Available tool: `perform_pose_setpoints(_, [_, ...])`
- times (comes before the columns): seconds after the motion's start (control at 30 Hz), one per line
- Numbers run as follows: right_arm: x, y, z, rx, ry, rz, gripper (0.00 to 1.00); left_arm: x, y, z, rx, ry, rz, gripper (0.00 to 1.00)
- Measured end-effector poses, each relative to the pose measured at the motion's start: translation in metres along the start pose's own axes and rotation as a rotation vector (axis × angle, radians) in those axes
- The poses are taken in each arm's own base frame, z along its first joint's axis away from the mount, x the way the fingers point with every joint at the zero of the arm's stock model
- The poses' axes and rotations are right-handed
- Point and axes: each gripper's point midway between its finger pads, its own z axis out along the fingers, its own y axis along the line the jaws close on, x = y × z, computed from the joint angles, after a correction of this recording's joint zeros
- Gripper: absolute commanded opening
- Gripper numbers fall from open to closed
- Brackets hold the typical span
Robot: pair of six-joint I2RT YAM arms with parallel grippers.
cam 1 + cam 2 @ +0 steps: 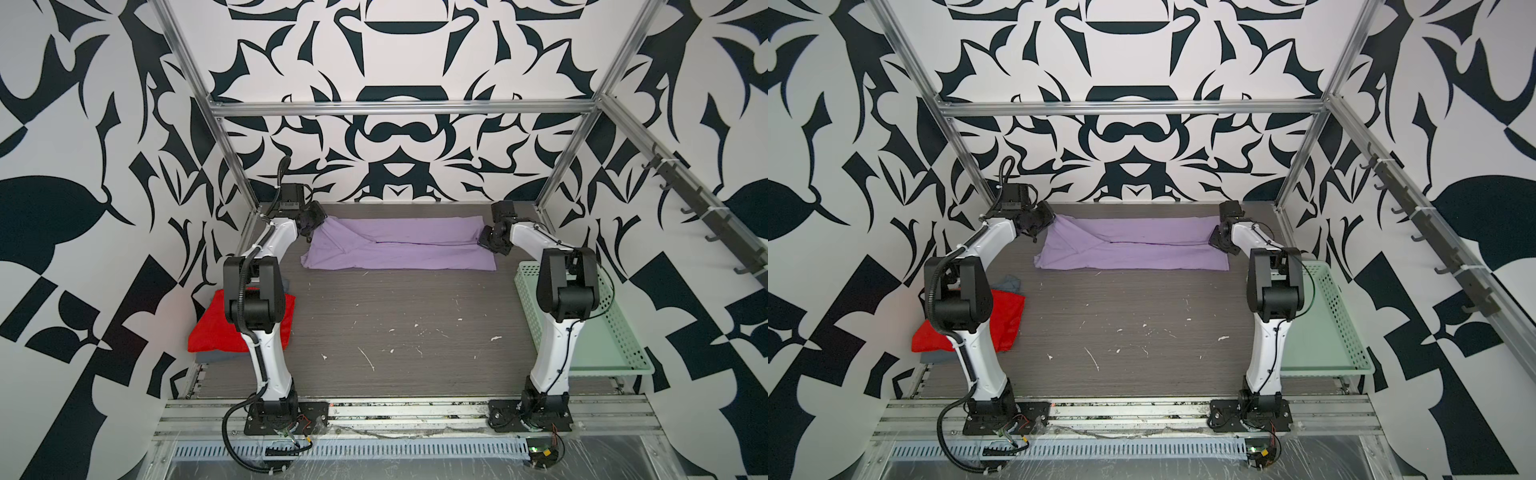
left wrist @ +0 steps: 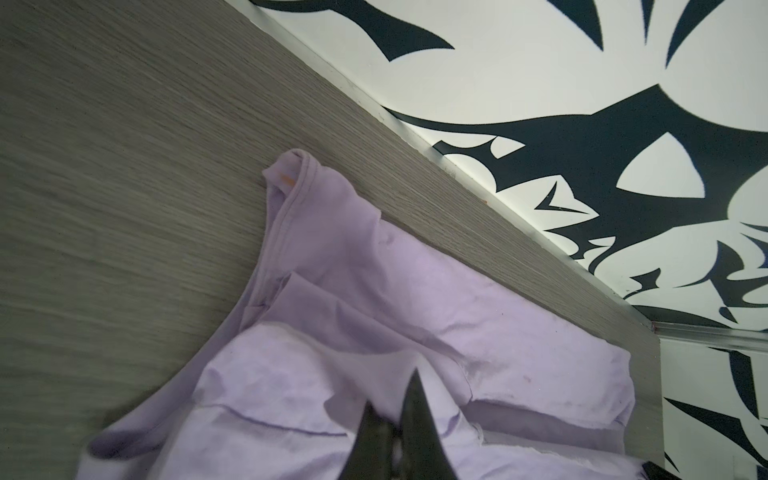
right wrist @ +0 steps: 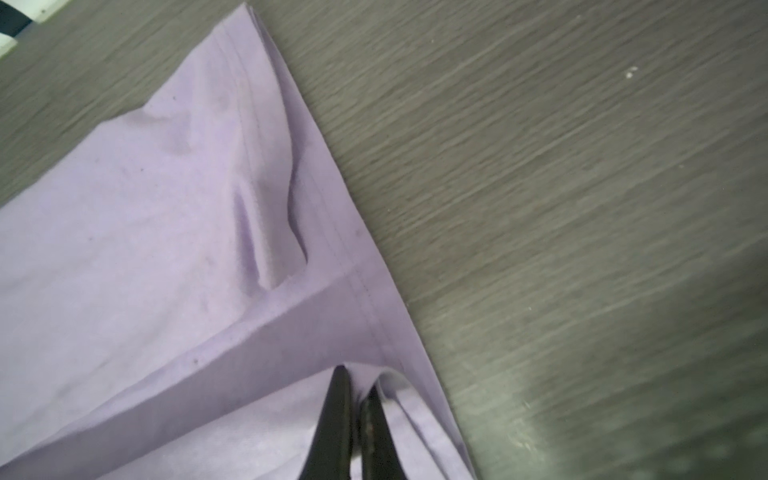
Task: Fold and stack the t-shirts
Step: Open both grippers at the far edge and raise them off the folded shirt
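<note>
top views both showed the lavender t-shirt (image 1: 399, 245) lying as a long, part-folded band across the upper middle of the frame. the red t-shirt (image 1: 208, 328) sat over the grey-blue t-shirt (image 1: 220, 358) at lower left. left wrist view: we saw the left gripper (image 2: 392, 415) pinched tight on bunched cloth near the collar end, at the bottom of the frame. right wrist view: the right gripper (image 3: 357, 386) was clamped on layered cloth by the hem edge, bottom centre. we judged the cloth light, limp and quick to sag, so doubled layers at both ends seemed the best hold.
</note>
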Motion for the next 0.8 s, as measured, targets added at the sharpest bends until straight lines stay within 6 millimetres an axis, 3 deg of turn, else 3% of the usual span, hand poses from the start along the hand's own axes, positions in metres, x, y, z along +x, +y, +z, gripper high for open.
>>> perform_pose_setpoints(0.17, [-0.003, 0.000, 0.007, -0.011, 0.011, 0.009, 0.00, 0.000, 0.002, 0.017, 0.008, 0.018, -0.016, 0.00])
perform_pose_setpoints(0.2, [-0.005, 0.001, 0.007, -0.015, 0.010, 0.012, 0.09, 0.000, 0.002, 0.020, 0.009, 0.019, -0.020, 0.04])
perform_pose_setpoints(0.23, [-0.008, 0.002, 0.007, -0.018, 0.006, 0.015, 0.24, -0.002, 0.002, 0.022, 0.011, 0.017, -0.023, 0.15])
perform_pose_setpoints(0.3, [-0.014, 0.003, 0.005, -0.024, -0.005, 0.025, 0.37, -0.005, 0.001, 0.024, 0.013, 0.012, -0.036, 0.35])
perform_pose_setpoints(0.4, [-0.025, 0.006, 0.001, -0.036, -0.031, 0.038, 0.41, -0.013, 0.001, 0.025, 0.015, -0.004, -0.059, 0.46])
perform_pose_setpoints(0.6, [-0.042, 0.015, -0.016, -0.079, -0.089, 0.050, 0.43, -0.033, 0.007, 0.021, -0.007, -0.067, -0.076, 0.52])
perform_pose_setpoints(0.8, [-0.049, 0.031, -0.047, -0.165, -0.132, 0.039, 0.43, -0.031, 0.009, 0.014, -0.019, -0.073, -0.078, 0.53])
